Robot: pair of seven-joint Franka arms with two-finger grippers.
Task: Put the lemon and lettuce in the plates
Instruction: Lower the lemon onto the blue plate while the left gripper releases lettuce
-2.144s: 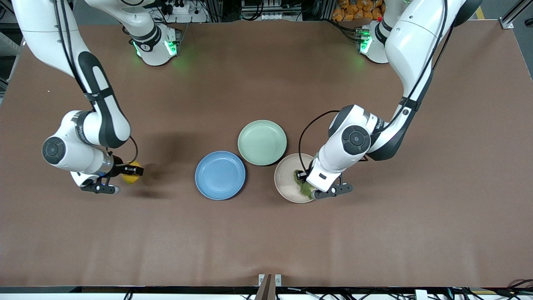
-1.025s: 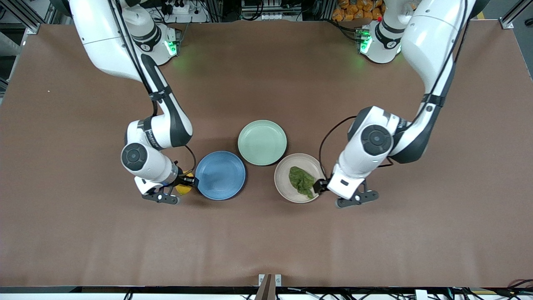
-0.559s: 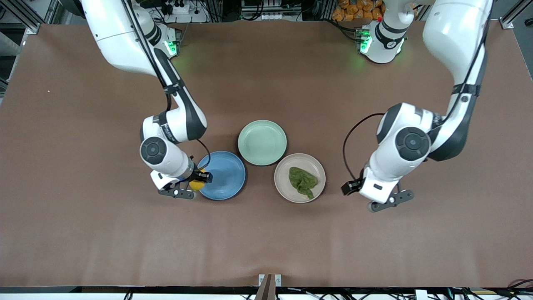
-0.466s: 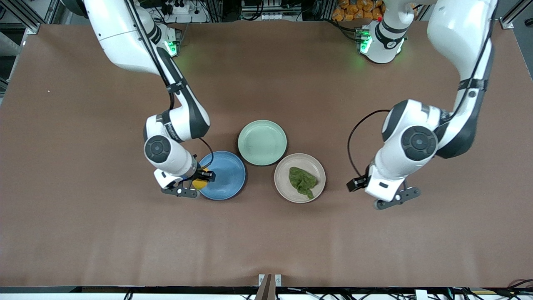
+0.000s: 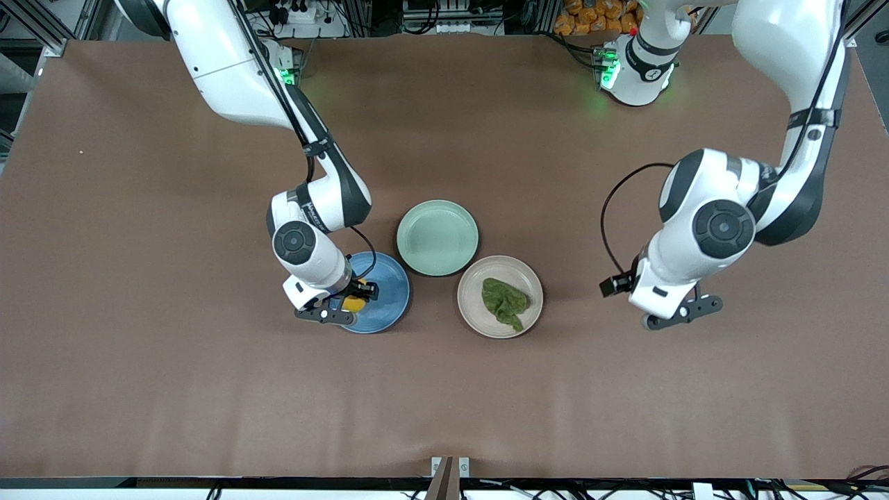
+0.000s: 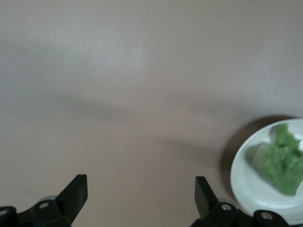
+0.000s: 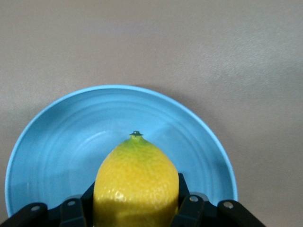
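Observation:
My right gripper (image 5: 355,297) is shut on the yellow lemon (image 5: 353,303) and holds it over the blue plate (image 5: 385,285), at the rim toward the right arm's end. The right wrist view shows the lemon (image 7: 136,184) between my fingers with the blue plate (image 7: 57,142) below it. The dark green lettuce (image 5: 505,302) lies in the beige plate (image 5: 479,278). My left gripper (image 5: 615,283) is open and empty over bare table beside the beige plate, toward the left arm's end. The left wrist view shows the lettuce (image 6: 284,161) in that plate (image 6: 246,179) at the frame's edge.
A pale mint-green plate (image 5: 437,237) stands empty, farther from the front camera than the blue and beige plates and touching close to both. The brown table (image 5: 444,389) spreads wide around the three plates.
My right gripper has carried the lemon from the table's right-arm end to over the blue plate. My left gripper let go of the lettuce in the beige plate and drew away toward the left arm's end.

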